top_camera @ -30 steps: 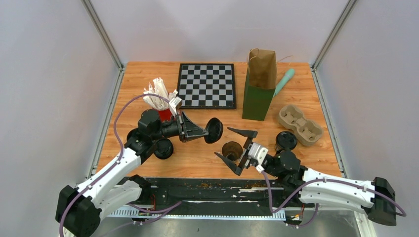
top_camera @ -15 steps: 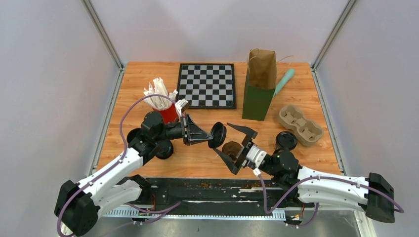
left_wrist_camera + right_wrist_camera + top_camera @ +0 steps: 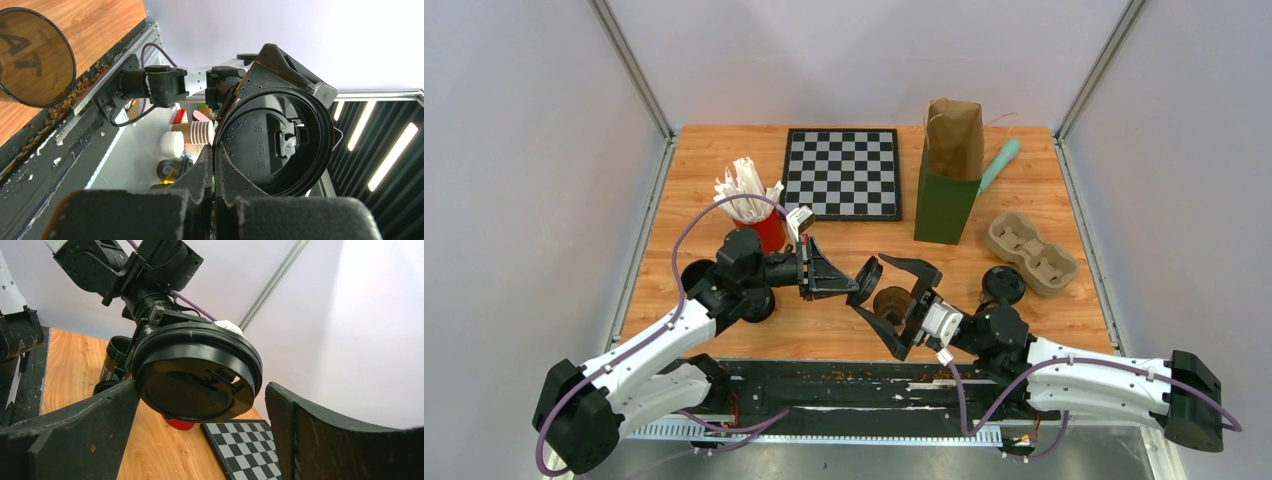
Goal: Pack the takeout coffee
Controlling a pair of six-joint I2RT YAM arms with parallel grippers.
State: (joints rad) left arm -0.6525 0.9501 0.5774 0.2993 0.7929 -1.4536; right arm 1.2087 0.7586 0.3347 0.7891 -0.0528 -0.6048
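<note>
My left gripper (image 3: 852, 288) is shut on the rim of a round black lid (image 3: 867, 278), held on edge above the table. In the left wrist view the lid (image 3: 277, 142) fills the right side, and a lidless brown cup (image 3: 35, 55) shows at the upper left. My right gripper (image 3: 874, 287) stands open, one finger on each side of the lid (image 3: 197, 372) without touching it. The lidless cup (image 3: 892, 301) stands just behind the right fingers. One lidded takeout coffee (image 3: 1003, 284) stands to the right, and two dark cups (image 3: 754, 300) sit by the left arm.
A green and brown paper bag (image 3: 948, 175) stands upright at the back right, a teal object (image 3: 1000, 165) beside it. A pulp cup carrier (image 3: 1031, 250) lies at the right. A chessboard (image 3: 842, 172) and a red cup of wrapped straws (image 3: 759, 215) are at the back left.
The left gripper carried the lid to the right, towards the lidless cup. The right gripper barely moved, and its open fingers now flank the lid.
</note>
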